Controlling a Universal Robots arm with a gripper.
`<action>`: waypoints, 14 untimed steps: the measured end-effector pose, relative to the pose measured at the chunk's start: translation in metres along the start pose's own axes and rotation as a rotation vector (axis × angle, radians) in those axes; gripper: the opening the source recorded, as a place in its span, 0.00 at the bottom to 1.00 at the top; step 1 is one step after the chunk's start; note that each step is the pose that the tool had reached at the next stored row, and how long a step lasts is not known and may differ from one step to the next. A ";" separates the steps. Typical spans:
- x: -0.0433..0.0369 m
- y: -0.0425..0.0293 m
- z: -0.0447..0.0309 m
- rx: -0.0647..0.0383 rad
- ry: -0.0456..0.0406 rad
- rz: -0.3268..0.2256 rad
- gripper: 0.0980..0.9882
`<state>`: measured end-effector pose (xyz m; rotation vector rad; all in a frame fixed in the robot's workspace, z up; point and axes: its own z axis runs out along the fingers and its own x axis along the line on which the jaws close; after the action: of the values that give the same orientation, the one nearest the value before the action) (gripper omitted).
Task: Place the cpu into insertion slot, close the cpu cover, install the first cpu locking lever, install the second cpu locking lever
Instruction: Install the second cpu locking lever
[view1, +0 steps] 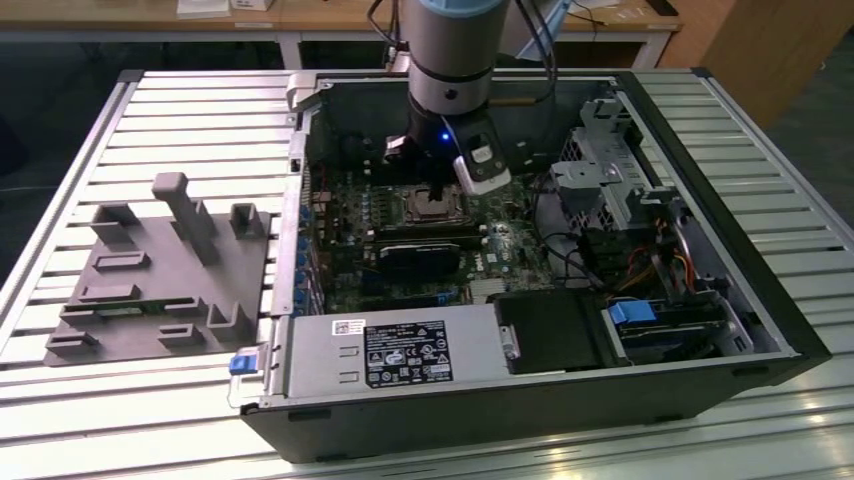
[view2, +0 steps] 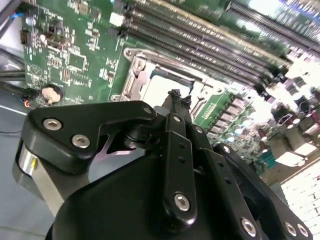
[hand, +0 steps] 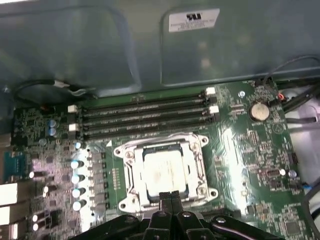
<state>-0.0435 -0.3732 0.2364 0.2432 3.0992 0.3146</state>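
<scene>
Open PC case (view1: 534, 330) lies on its side on the slatted bench (view1: 187, 110), with a grey fixture block (view1: 160, 270) on the bench toward the exterior view's left. Inside, the green motherboard (hand: 250, 150) carries long memory slots (hand: 145, 115) running along 2 opposite edges of the insertion slot (hand: 167, 172). Arm (view1: 451, 60) comes straight down over the socket area. The cpu cover (hand: 197, 172) appears down around the cpu (hand: 165, 172); chip's silver-tan top shows through the cut-out, seated flat and square in the slot. Claw (hand: 171, 200) sits over the socket, between the memory slots, fingers pressed together, clenched, nothing visibly between them; tip in 2nd wrist view (view2: 175, 97) is just at the frame rim. Cpu lies directly below the tips, between the memory slots. Lever status: cannot tell, too fine to judge.
</scene>
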 end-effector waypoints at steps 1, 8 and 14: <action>0.0001 0.0024 0.0006 0.009 -0.0013 0.000 0.00; 0.0013 0.0205 0.0051 0.058 -0.0088 -0.002 0.00; 0.0014 0.0227 0.0058 0.069 -0.0106 -0.002 0.00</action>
<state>-0.0412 -0.3499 0.2353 0.2416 3.1031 0.2056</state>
